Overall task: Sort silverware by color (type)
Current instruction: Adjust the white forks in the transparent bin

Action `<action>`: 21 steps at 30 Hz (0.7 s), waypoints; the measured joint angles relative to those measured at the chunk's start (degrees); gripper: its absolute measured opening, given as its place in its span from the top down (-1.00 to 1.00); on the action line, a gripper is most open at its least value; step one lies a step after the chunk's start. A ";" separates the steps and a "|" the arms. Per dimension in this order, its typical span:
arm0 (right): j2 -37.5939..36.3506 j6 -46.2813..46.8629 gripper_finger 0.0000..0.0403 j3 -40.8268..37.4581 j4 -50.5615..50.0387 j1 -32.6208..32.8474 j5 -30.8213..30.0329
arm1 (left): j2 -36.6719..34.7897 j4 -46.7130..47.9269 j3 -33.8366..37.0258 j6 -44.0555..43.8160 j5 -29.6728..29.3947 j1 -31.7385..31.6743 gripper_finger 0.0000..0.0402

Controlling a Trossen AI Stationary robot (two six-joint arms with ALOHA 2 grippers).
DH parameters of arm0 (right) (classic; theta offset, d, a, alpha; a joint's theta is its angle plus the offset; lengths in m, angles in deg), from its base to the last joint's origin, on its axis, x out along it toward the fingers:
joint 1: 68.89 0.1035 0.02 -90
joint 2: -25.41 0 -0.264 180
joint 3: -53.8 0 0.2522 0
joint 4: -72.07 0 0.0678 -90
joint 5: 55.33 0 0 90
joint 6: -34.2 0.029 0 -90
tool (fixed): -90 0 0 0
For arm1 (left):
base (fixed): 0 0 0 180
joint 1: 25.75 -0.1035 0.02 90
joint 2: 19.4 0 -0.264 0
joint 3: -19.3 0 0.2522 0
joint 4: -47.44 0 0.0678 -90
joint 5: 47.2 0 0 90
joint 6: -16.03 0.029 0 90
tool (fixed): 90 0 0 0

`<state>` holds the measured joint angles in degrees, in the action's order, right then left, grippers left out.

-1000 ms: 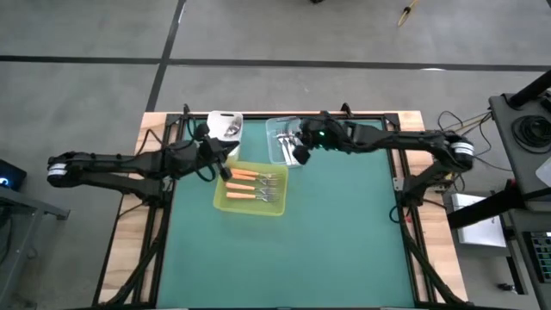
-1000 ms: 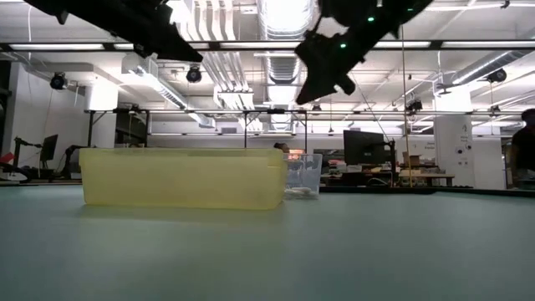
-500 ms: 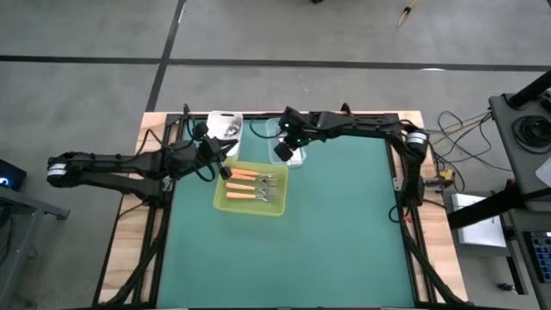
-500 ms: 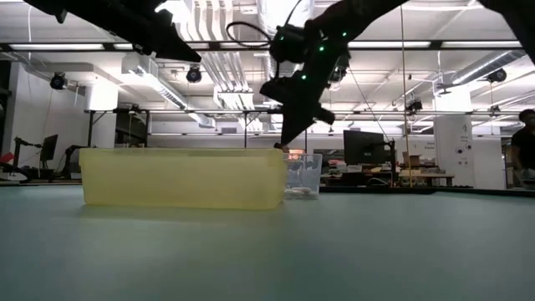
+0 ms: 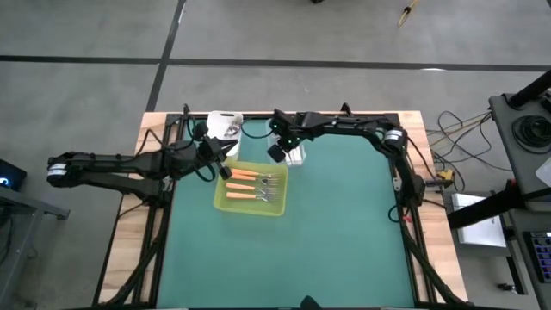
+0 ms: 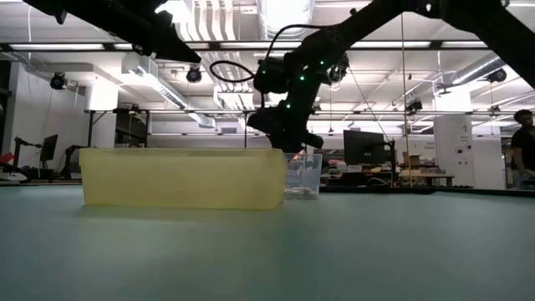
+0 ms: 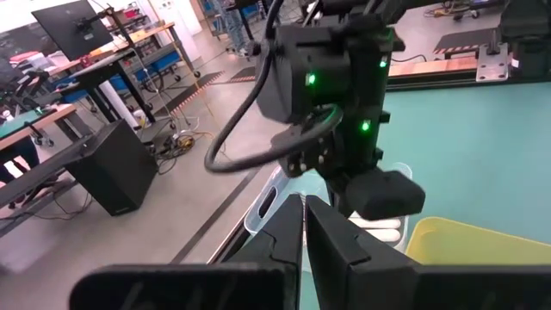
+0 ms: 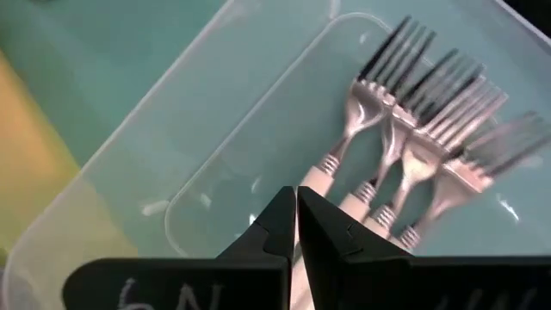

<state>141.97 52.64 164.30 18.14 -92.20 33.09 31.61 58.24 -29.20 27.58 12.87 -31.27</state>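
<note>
Four orange-handled forks lie flat in the yellow-green tray, which is also seen from the side in the low view. Several white-handled forks lie side by side on the floor of the clear tub. My right gripper hangs shut just above that tub and touches nothing; the low view puts it near the tub's rim. My left gripper is shut and empty, raised over the tray's far left corner; in its own view it faces the right gripper.
A white tub with silver pieces stands at the far edge, left of the clear tub. The right arm stretches along the far edge. The green mat lies open toward the near and right sides. A person stands far off in the room.
My right gripper has swung toward the table's left and come down, from beside the clear tub's right side to just above it by the tray's far right corner. Its arm now lies along the far edge. The left arm has kept still.
</note>
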 joint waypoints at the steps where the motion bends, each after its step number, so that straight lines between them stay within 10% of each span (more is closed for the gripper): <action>1: 0.68 -0.40 0.96 0.63 -0.08 0.00 0.02 | 0.00 0.00 0.00 0.00 0.02 0.00 1.00; 21: 6.16 -2.47 0.96 3.20 -1.13 -1.07 0.45 | 0.02 0.01 0.07 0.00 0.04 0.00 1.00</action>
<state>148.13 50.17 167.50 17.01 -93.28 33.53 31.63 58.25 -29.14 27.58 12.91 -31.27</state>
